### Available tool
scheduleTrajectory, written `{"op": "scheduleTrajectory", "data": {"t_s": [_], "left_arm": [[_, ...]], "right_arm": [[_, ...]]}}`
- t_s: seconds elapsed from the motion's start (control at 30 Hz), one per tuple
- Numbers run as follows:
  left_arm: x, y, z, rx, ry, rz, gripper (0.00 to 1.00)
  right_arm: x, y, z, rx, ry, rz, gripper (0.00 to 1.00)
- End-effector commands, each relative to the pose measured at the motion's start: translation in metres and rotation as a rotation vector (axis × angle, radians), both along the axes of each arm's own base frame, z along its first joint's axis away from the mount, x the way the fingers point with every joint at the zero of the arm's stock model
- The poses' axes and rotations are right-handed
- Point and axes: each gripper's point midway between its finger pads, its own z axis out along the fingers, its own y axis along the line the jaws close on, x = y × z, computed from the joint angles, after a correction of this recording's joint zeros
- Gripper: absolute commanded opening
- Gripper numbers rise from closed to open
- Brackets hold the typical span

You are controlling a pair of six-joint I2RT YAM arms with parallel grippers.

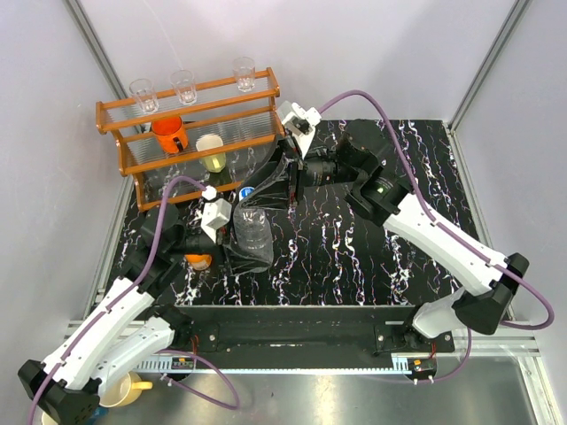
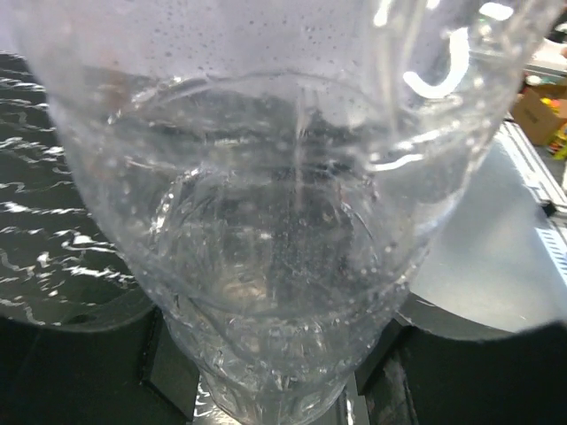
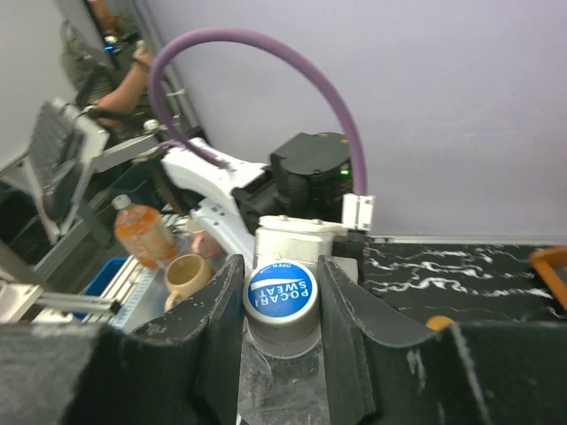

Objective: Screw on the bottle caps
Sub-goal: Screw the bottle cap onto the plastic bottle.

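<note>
1. yellow mug [image 1: 131,388]: off the table, well to the near left of the clear water bottle [image 1: 255,232], beside the base of my left arm
2. wooden rack [image 1: 190,133]: behind and to the left of the water bottle; three clear glasses [image 1: 184,85] stand along its top rail, with an orange mug [image 1: 168,135] and a cream cup [image 1: 211,152] on the shelf below
3. short orange bottle [image 1: 198,261]: just left of the water bottle on its near side, mostly hidden under my left wrist; whether it carries a cap I cannot tell
4. left gripper [image 1: 251,243]: mine, closed round the body of the water bottle and holding it; in my left wrist view the clear plastic fills nearly everything, with my dark fingers [image 2: 80,363] flanking it along the bottom edge
5. clear water bottle, the landmark itself: over the left-centre of the black marbled table [image 1: 372,257]; whether its base rests on the surface I cannot tell
6. blue Pocari Sweat cap [image 3: 281,297]: seated on the neck of the water bottle, printed face up toward my right wrist camera; how far it is threaded I cannot tell
7. right gripper [image 3: 280,270]: mine, reaching in from the right over the top of the water bottle, its two black fingers [image 3: 217,328] clamped one on each side of the cap
</note>
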Motion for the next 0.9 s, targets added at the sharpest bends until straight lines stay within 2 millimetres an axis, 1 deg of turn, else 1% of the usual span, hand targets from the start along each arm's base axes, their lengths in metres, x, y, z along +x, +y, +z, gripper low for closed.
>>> {"op": "scheduleTrajectory", "data": {"t_s": [0.0, 0.03, 0.07, 0.1, 0.13, 0.17, 0.2, 0.23, 0.27, 0.3, 0.33, 0.37, 0.4, 0.43, 0.47, 0.5, 0.53, 0.57, 0.6, 0.63, 0.67, 0.7, 0.73, 0.77, 0.8, 0.83, 0.87], "left_arm": [[0.053, 0.012, 0.029, -0.023, -0.175, 0.309, 0.0], [0.06, 0.015, 0.028, -0.009, -0.198, 0.348, 0.0], [0.066, 0.017, 0.022, 0.015, -0.19, 0.38, 0.0], [0.074, 0.021, 0.022, 0.025, -0.197, 0.43, 0.0], [0.078, 0.024, 0.021, 0.037, -0.222, 0.453, 0.0], [0.081, 0.026, 0.019, 0.046, -0.222, 0.474, 0.0], [0.087, 0.029, 0.018, 0.054, -0.226, 0.512, 0.0], [0.09, 0.031, 0.014, 0.064, -0.224, 0.531, 0.0], [0.092, 0.033, 0.014, 0.065, -0.224, 0.549, 0.0], [0.096, 0.036, 0.013, 0.069, -0.224, 0.575, 0.0], [0.097, 0.036, 0.01, 0.072, -0.218, 0.579, 0.0], [0.096, 0.036, 0.01, 0.072, -0.212, 0.579, 0.0], [0.093, 0.035, 0.009, 0.069, -0.203, 0.563, 0.0], [0.091, 0.034, 0.009, 0.065, -0.202, 0.554, 0.0], [0.09, 0.033, 0.008, 0.064, -0.195, 0.545, 0.0], [0.089, 0.033, 0.008, 0.062, -0.191, 0.54, 0.0], [0.087, 0.032, 0.008, 0.061, -0.188, 0.534, 0.0], [0.086, 0.032, 0.009, 0.057, -0.191, 0.53, 0.0], [0.085, 0.031, 0.008, 0.058, -0.186, 0.52, 0.0], [0.083, 0.031, 0.009, 0.055, -0.188, 0.514, 0.0], [0.08, 0.03, 0.009, 0.052, -0.187, 0.499, 0.0], [0.078, 0.029, 0.008, 0.05, -0.187, 0.487, 0.0], [0.075, 0.029, 0.008, 0.048, -0.188, 0.475, 0.0], [0.068, 0.025, 0.006, 0.044, -0.189, 0.431, 0.0], [0.062, 0.023, 0.008, 0.028, -0.166, 0.401, 0.0], [0.056, 0.021, 0.012, 0.01, -0.169, 0.367, 0.0], [0.04, 0.016, 0.011, -0.005, -0.145, 0.279, 0.0]], "right_arm": [[0.021, -0.006, -0.013, -0.081, 0.042, -0.194, 0.05], [0.034, -0.006, -0.02, -0.111, 0.069, -0.27, 0.05], [0.04, -0.006, -0.024, -0.126, 0.077, -0.316, 0.05], [0.044, -0.005, -0.028, -0.143, 0.06, -0.358, 0.04], [0.059, -0.007, -0.039, -0.193, 0.075, -0.463, 0.04], [0.064, -0.005, -0.044, -0.218, 0.073, -0.517, 0.03], [0.065, -0.002, -0.048, -0.236, 0.07, -0.559, 0.03], [0.08, -0.006, -0.054, -0.26, 0.081, -0.671, 0.01], [0.087, -0.005, -0.06, -0.274, 0.088, -0.731, 0.0], [0.082, 0.002, -0.063, -0.281, 0.095, -0.765, 0.0], [0.095, -0.003, -0.065, -0.281, 0.1, -0.88, 0.01], [0.099, 0.0, -0.07, -0.289, 0.102, -0.922, 0.0], [0.1, 0.003, -0.069, -0.274, 0.104, -0.959, 0.01], [0.103, 0.006, -0.073, -0.276, 0.105, -1.013, 0.01], [0.102, 0.009, -0.072, -0.274, 0.104, -1.031, 0.01], [0.103, 0.011, -0.066, -0.259, 0.107, -1.057, 0.01], [0.104, 0.015, -0.069, -0.265, 0.107, -1.085, 0.02], [0.105, 0.017, -0.067, -0.255, 0.12, -1.09, 0.08], [0.103, 0.017, -0.06, -0.239, 0.128, -1.083, 0.15], [0.101, 0.017, -0.054, -0.225, 0.136, -1.075, 0.24], [0.099, 0.016, -0.048, -0.207, 0.142, -1.063, 0.4], [0.094, 0.018, -0.04, -0.175, 0.142, -1.03, 0.52], [0.087, 0.008, -0.021, -0.115, 0.15, -1.006, 0.64], [0.083, 0.005, -0.011, -0.077, 0.131, -0.971, 0.75], [0.068, 0.01, -0.002, -0.024, 0.1, -0.869, 0.92], [0.055, -0.003, 0.019, 0.035, 0.07, -0.821, 0.98], [0.049, -0.009, 0.026, 0.054, 0.017, -0.793, 1.0]]}}
